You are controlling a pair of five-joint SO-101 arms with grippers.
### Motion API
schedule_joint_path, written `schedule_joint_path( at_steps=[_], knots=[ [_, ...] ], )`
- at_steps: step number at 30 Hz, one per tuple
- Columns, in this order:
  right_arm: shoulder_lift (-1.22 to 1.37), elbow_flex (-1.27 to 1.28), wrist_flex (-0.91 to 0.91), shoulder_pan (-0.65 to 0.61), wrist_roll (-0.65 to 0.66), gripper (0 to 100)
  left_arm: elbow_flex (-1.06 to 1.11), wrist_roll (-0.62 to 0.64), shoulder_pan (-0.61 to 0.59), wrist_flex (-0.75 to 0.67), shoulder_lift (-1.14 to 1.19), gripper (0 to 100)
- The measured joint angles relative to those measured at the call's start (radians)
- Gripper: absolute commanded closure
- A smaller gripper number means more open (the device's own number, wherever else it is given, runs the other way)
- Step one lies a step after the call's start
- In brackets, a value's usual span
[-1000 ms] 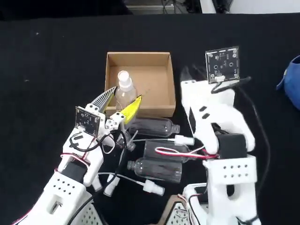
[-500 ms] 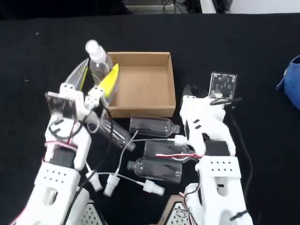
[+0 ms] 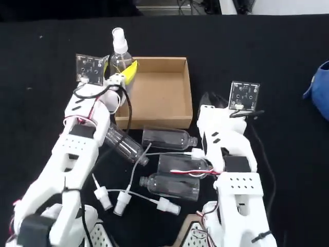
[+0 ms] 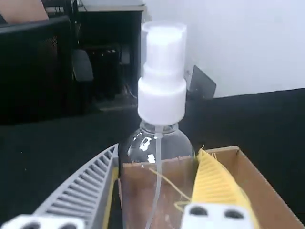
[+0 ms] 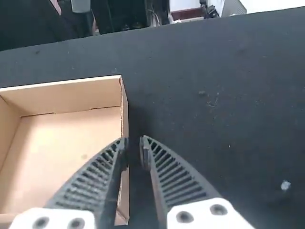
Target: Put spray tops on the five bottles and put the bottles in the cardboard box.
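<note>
Left claw (image 3: 119, 66) clenched a capped bottle (image 4: 157, 138) upright over the box's (image 3: 154, 123) far left corner; right claw (image 5: 133, 141) hung nearly closed, empty, beside the box; four uncapped bottles (image 3: 167, 138) lay nearby

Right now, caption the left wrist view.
Left gripper holds a spray-topped bottle upright at the cardboard box corner.

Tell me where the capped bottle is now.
In the high view, the capped bottle is upright in the left gripper at the far left corner of the cardboard box.
</note>
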Motion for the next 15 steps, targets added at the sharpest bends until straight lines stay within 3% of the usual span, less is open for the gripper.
schedule_joint_path(
  at_steps=[4,11,15],
  knots=[
    [0.000,0.000,0.000,0.000,0.000,97.3,-0.009,0.000,-0.032,-0.150,0.106,97],
    [0.000,0.000,0.000,0.000,0.000,97.3,-0.009,0.000,-0.052,-0.615,0.384,97],
    [0.000,0.000,0.000,0.000,0.000,97.3,-0.046,0.000,-0.048,-0.721,0.529,97]
  ],
)
